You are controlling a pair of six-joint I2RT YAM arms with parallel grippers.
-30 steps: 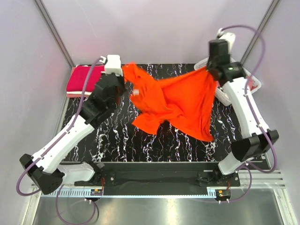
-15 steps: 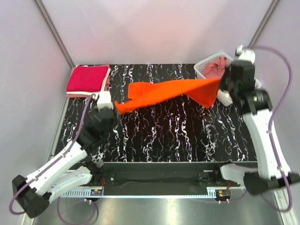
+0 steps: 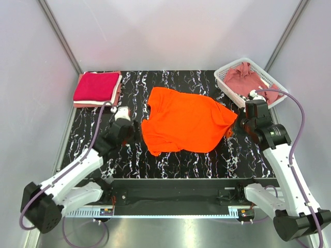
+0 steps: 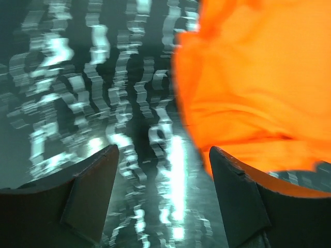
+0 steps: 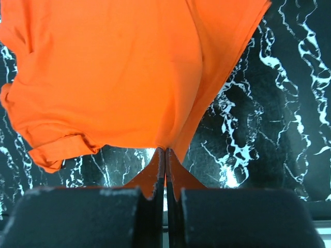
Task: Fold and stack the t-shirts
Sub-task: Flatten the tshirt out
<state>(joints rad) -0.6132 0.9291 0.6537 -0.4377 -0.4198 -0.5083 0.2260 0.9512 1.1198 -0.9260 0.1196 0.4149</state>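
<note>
**Here: orange shirt spread flat, one edge pinched**

Broadly, the black marbled table (image 3: 181, 165) carries the orange t-shirt (image 3: 183, 126), spread open at its middle with some creases. At the far right corner, the white basket (image 3: 222, 77) holds a crumpled dusty rose t-shirt (image 3: 245, 80). A folded crimson t-shirt (image 3: 95, 86) sits at the far left corner. The right gripper (image 5: 165, 154) is clamped tight on the orange shirt's right edge. The left gripper (image 4: 163, 157) gapes wide and holds nothing, just beside the shirt's left edge.
</note>
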